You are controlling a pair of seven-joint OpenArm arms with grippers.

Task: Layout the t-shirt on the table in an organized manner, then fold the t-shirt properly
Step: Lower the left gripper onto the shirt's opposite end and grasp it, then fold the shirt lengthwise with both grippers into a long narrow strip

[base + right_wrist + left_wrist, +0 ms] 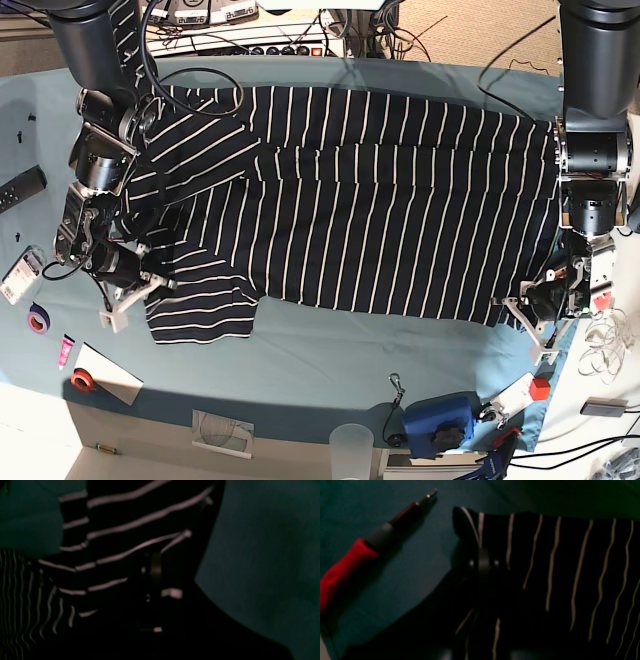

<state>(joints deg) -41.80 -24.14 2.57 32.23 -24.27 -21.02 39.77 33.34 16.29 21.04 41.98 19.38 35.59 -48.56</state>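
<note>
While both our arms reached down at opposite ends of the garment, the t-shirt (370, 200) lay spread across the far half of the table (300, 355), its stripes running roughly front to back in the base view; the body was mostly flat, one sleeve was folded over near the far corner on the right arm's side, and the other sleeve stuck out toward the near edge just beside our right gripper (135, 285). Our right gripper had its jaws pressed together, and in its wrist view the dark tips (156, 567) sat in a bunched fold of striped cloth, pinching the t-shirt at the sleeve; that view was very dim, so we could not make out how much fabric was caught. Our left gripper (535, 305) was likewise closed at the garment's near corner on its side; in its wrist view the fingertips (483, 562) met on the corner of the t-shirt, with the cloth puckered just beyond them. A red-handled tool (370, 545) lay on the bare teal cloth beside that corner, apart from the fabric. Near the table's front edge stood a clear cup (351, 440) and a blue device (440, 420), well apart from the t-shirt.
</note>
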